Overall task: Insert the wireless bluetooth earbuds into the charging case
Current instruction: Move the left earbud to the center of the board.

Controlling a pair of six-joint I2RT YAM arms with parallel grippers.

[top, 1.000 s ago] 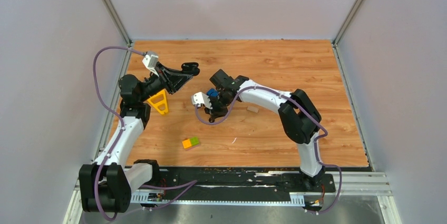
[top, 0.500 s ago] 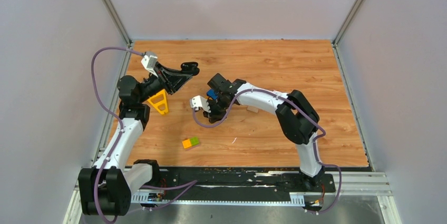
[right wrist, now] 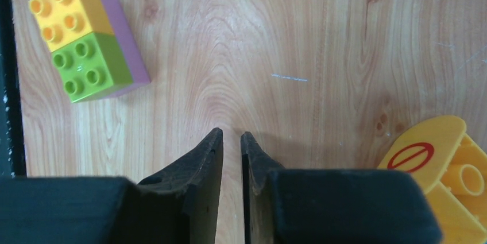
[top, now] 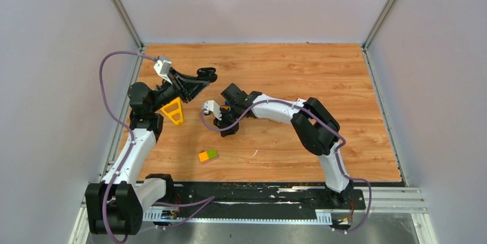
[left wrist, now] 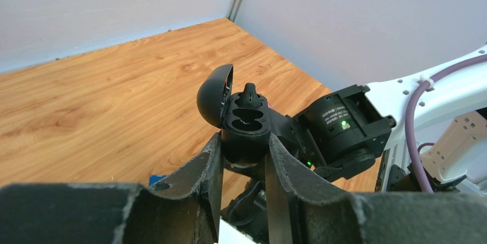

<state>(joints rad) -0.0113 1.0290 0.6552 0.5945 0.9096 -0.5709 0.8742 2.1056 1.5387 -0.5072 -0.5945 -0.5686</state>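
Observation:
My left gripper (left wrist: 244, 140) is shut on the black charging case (left wrist: 246, 130), holding it up above the table with its lid (left wrist: 213, 95) swung open. One black earbud (left wrist: 250, 92) sticks up from the far slot, and the near slot looks empty. In the top view this gripper (top: 207, 74) and the case sit at the back left. My right gripper (right wrist: 231, 135) hovers over bare wood, its jaws open by a narrow gap with nothing between them. From above, the right gripper (top: 228, 130) is just right of and nearer than the case. No other earbuds show.
A yellow and green block (right wrist: 86, 40) lies ahead and left of the right fingers, near the front (top: 208, 155). A yellow sign piece (right wrist: 442, 163) lies to their left, below the left arm (top: 173, 111). A thin white sliver (top: 254, 153) rests on the wood.
The right arm has swung left toward the left arm, and its jaws have parted a little. The left arm and the case have stayed put.

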